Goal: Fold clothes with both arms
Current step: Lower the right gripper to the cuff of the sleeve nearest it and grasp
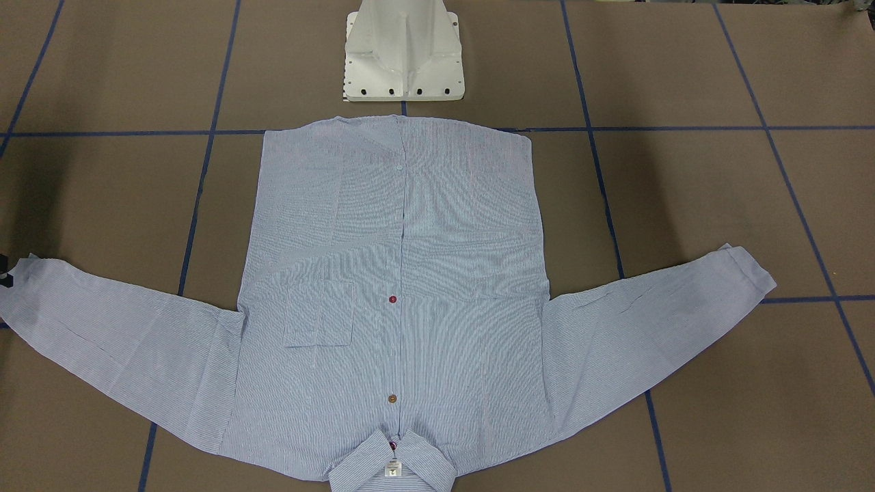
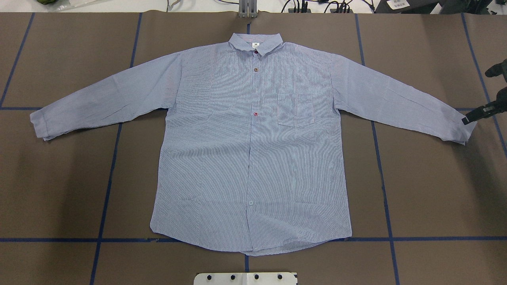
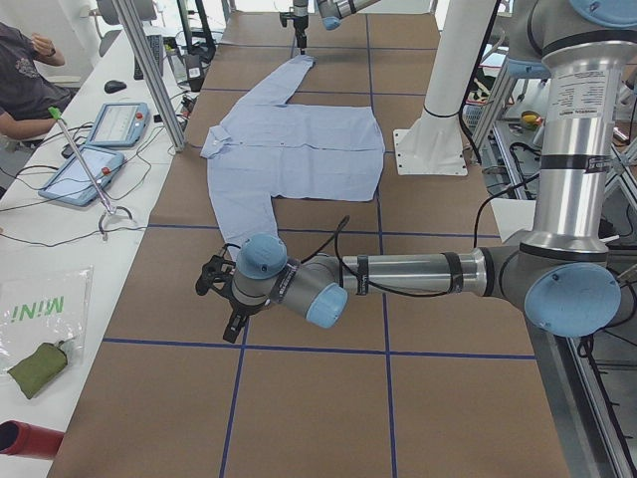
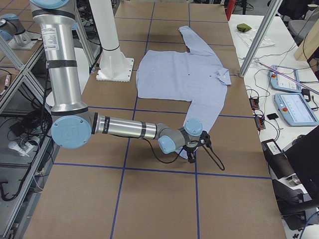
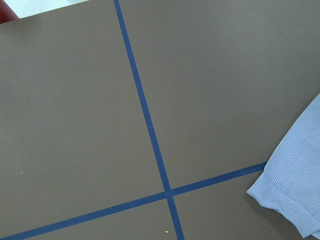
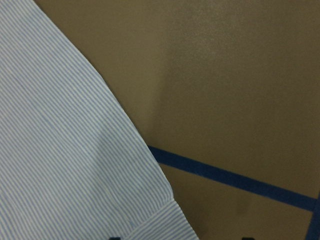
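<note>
The striped shirt point(image 2: 253, 158) lies flat, front up, arms spread on the table point(image 2: 59, 178). The right gripper point(image 2: 467, 118) sits with fingers apart, holding nothing, at one cuff point(image 2: 457, 132). The left gripper point(image 3: 229, 321) is open and empty. Risk: a shallow pinch slips, dragging the sleeve point(image 2: 396, 99) askew.

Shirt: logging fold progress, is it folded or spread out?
Spread flat. The shirt lies front up, sleeves stretched out to both sides; nothing is folded over.

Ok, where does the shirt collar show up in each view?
Exterior front-facing: collar bottom centre.
Overhead exterior: collar top centre.
Exterior left: collar upper left.
Exterior right: collar upper right.
Left wrist: absent.
Right wrist: absent.
Shared landmark: white pedestal, in all four exterior views.
</note>
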